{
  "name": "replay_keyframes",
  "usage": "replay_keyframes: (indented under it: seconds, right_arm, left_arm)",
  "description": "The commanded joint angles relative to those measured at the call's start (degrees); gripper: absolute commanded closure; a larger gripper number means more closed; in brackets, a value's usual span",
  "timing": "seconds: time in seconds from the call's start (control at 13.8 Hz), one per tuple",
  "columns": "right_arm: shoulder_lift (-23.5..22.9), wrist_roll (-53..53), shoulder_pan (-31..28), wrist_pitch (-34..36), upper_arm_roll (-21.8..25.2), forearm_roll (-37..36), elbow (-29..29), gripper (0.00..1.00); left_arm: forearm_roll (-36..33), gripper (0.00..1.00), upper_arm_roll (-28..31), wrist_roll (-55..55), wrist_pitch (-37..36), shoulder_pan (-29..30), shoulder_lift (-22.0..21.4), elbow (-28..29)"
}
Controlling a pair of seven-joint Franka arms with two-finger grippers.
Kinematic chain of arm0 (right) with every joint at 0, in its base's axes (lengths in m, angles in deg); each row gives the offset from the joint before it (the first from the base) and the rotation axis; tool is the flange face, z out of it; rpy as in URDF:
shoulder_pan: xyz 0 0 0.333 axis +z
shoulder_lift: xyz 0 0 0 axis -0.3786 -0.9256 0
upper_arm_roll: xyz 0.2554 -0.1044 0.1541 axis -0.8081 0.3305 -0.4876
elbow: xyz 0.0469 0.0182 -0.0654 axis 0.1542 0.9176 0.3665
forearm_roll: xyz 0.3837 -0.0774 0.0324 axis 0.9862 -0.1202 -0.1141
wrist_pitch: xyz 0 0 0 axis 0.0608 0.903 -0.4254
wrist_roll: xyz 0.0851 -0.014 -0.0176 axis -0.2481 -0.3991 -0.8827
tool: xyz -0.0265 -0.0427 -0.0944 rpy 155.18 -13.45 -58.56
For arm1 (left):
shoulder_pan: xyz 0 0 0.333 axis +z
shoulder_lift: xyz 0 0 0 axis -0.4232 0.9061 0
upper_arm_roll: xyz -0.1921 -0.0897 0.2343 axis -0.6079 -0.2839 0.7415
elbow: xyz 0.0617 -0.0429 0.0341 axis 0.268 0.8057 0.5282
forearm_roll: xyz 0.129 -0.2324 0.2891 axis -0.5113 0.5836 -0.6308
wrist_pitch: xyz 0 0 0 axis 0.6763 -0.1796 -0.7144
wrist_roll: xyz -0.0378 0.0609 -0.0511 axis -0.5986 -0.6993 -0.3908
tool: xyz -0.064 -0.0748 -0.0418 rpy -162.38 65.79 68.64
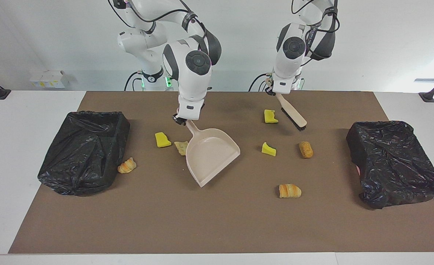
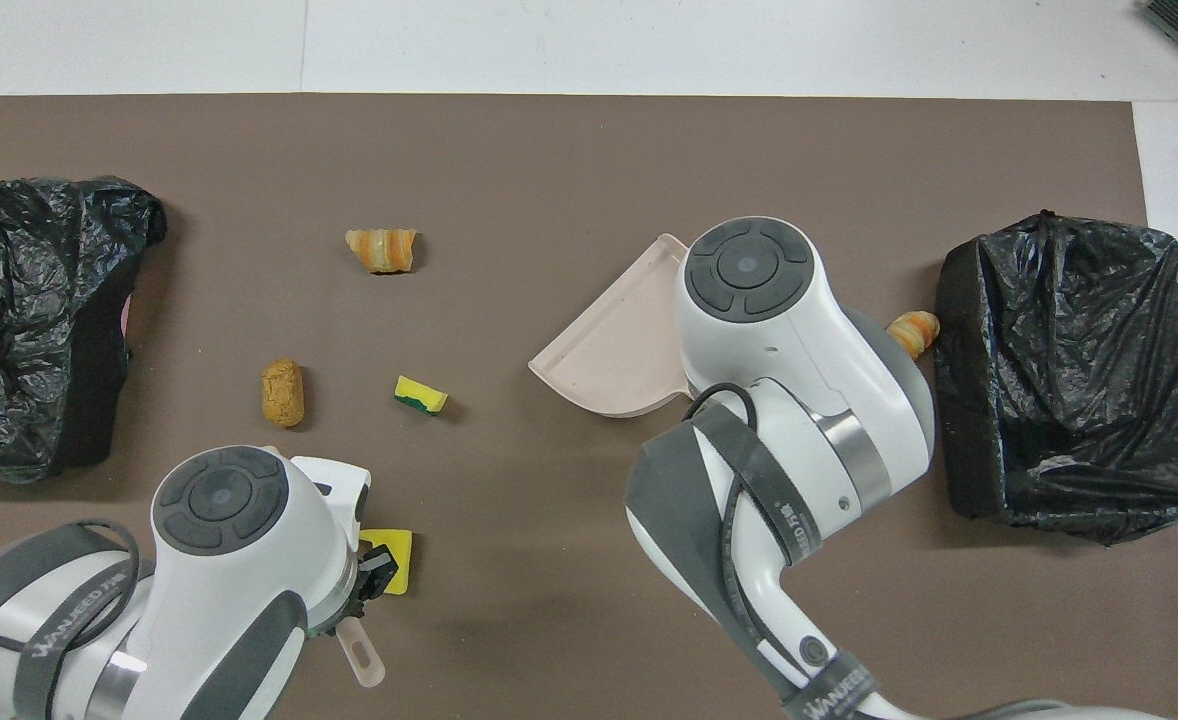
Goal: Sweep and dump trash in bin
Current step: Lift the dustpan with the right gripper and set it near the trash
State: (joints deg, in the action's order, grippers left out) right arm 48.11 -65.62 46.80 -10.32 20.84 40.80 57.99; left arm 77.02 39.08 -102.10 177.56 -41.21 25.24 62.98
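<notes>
My right gripper (image 1: 180, 119) is clamped on the handle of the beige dustpan (image 1: 210, 154), whose pan is held above the brown mat (image 1: 217, 228). My left gripper (image 1: 277, 94) grips the brush (image 1: 293, 117) beside 1 yellow sponge chunk (image 1: 270, 116). 7 trash pieces lie scattered between 2 black-lined bins (image 1: 84, 154), none in the pan.

Right gripper (image 1: 180, 119) gripping dustpan (image 1: 211, 154), left gripper (image 1: 276, 92) gripping brush (image 1: 293, 117)
</notes>
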Motion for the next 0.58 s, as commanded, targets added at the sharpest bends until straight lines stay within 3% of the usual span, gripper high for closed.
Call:
replay_keyframes:
  seconds: [0.0, 0.22, 0.51]
  right_arm:
    - [1.9, 0.34, 1.18, -0.46, -0.07, -1.8, 1.71, 1.0]
    - [1.9, -0.96, 1.11, -0.28, -0.25, -1.19, 1.71, 1.0]
    - [1.64, -24.82, -1.17, -1.42, -0.16, -0.4, 2.32, 1.0]
  left_arm:
    - [0.08, 1.0, -0.95, -9.58, 0.28, -0.69, -2.25, 3.56]
    - [3.41, 1.0, -0.87, -14.69, 0.29, -1.84, -2.25, 4.71]
    - [9.48, 1.0, -0.95, -17.69, 3.09, -2.27, -2.43, 8.04]
